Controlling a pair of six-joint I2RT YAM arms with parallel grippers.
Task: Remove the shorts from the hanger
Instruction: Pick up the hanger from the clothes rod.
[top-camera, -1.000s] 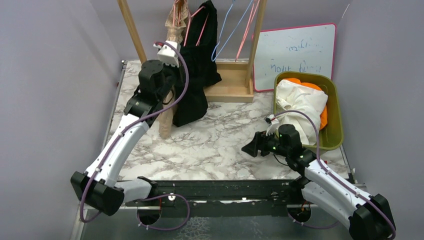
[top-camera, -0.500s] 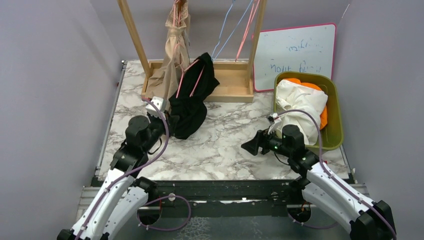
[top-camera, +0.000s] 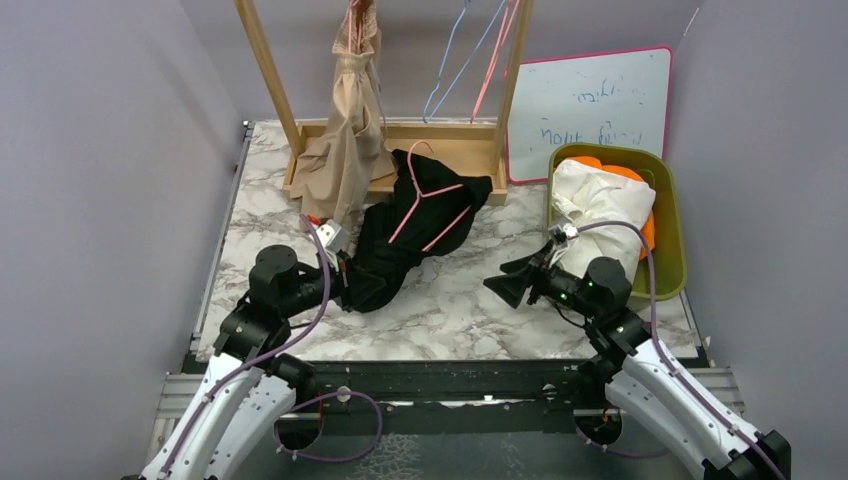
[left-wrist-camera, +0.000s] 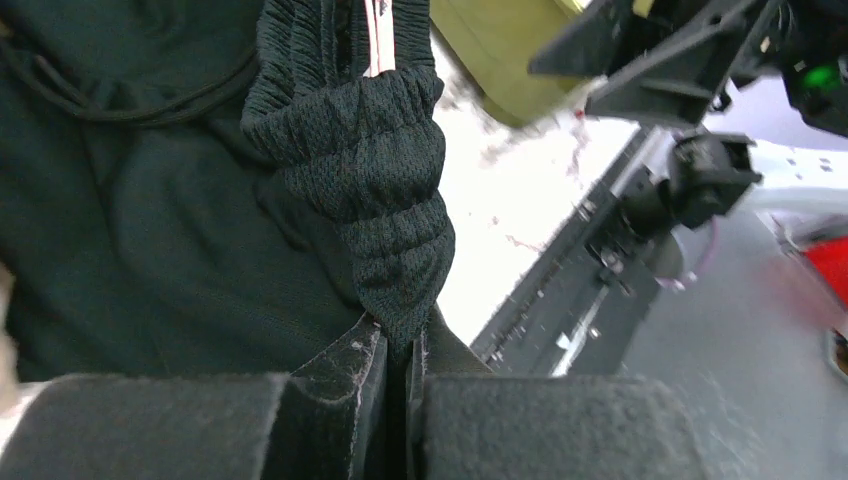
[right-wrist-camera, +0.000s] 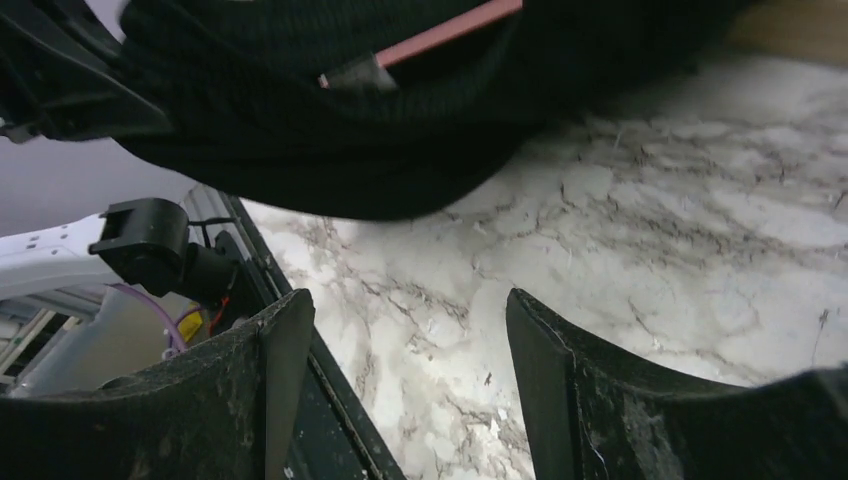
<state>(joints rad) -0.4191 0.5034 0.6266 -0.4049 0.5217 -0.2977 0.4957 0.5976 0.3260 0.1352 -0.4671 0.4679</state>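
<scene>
crumpled black shorts (top-camera: 400, 255) on marble table (top-camera: 470, 300), pink hanger (top-camera: 415, 180) atop

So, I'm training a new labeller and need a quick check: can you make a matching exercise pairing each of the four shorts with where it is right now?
Things
1. black shorts
2. tan shorts
3. white shorts
4. orange shorts

Places
A. in the green bin, on top
B. hanging from the wooden rack
C. in the bin, mostly covered by another pair
D. lying on the table, with a pink hanger

Pairs: 1-D, 2-B, 3-A, 4-C
</scene>
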